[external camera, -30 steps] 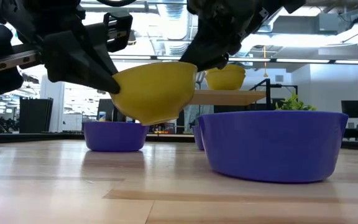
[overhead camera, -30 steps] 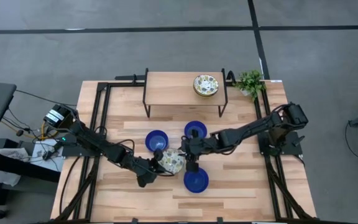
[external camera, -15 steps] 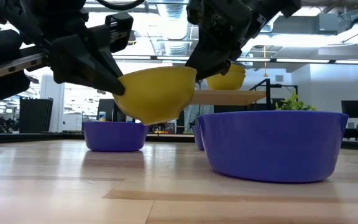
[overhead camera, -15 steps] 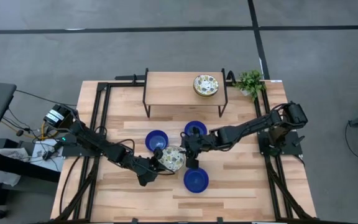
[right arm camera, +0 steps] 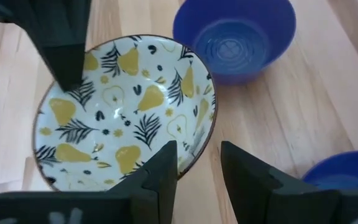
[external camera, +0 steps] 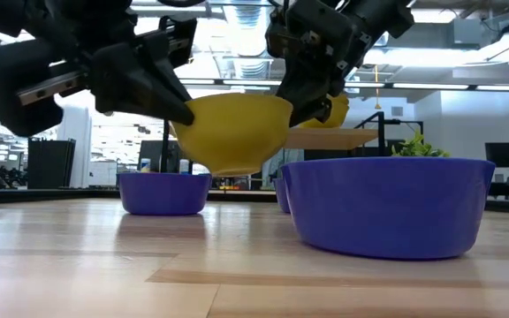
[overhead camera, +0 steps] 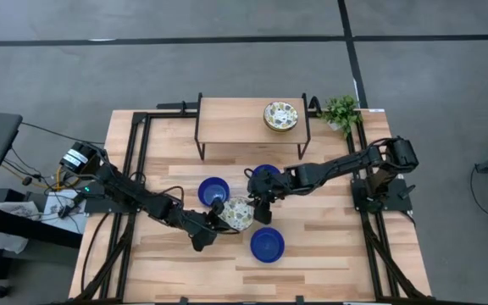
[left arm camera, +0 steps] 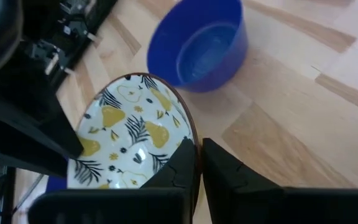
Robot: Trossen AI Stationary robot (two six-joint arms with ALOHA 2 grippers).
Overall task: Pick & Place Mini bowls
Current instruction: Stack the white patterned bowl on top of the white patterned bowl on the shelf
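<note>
Handover underway: my left gripper (overhead camera: 219, 219) still pinches the patterned bowl (overhead camera: 236, 215) aloft, while my right gripper (overhead camera: 259, 207) has moved in, fingers spread astride the opposite rim.

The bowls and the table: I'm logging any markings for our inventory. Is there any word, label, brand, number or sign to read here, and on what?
No readable text in any view.
The patterned bowl, shut in the left gripper, bears only pears and leaves, no lettering.
The blue bowls are plain.
The right gripper stands open at the patterned bowl's rim, unmarked.
The device on the left arm's base is too small to read.
</note>
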